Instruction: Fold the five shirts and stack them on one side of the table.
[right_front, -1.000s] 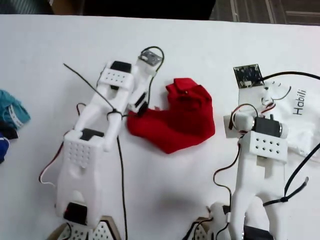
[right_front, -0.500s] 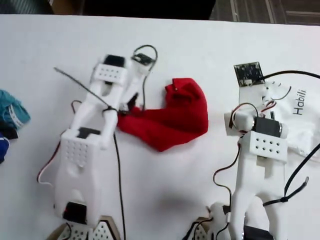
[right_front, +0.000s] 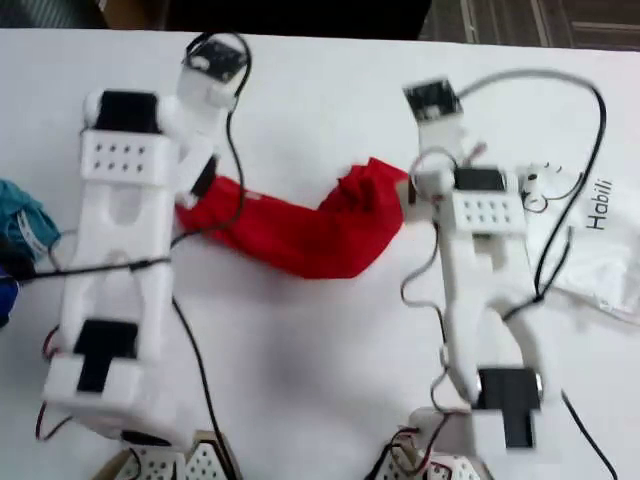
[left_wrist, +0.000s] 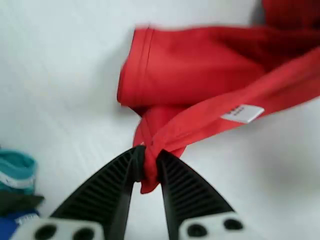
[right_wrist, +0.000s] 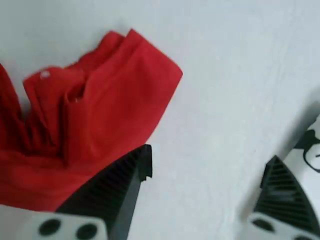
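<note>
The red shirt (right_front: 310, 225) lies stretched in a long band across the middle of the table. My left gripper (right_front: 195, 195) is at the shirt's left end. In the left wrist view the left gripper (left_wrist: 146, 165) is shut on a twisted corner of the red shirt (left_wrist: 200, 80), near a small white label (left_wrist: 242, 114). My right gripper (right_front: 410, 190) sits at the shirt's right end. In the right wrist view the right gripper (right_wrist: 209, 162) stands open just beside the bunched red shirt (right_wrist: 100, 110), with bare table between its fingers.
A white printed shirt (right_front: 600, 240) lies flat at the right edge, its corner (right_wrist: 312, 145) beside my right gripper. A teal and blue pile of cloth (right_front: 25, 225) sits at the left edge, close to my left gripper (left_wrist: 17, 170). Cables trail from both arms.
The left arm has pulled its corner of the red shirt to the left, stretching the crumpled heap into a long band. The right arm has swung left to the shirt's right end.
</note>
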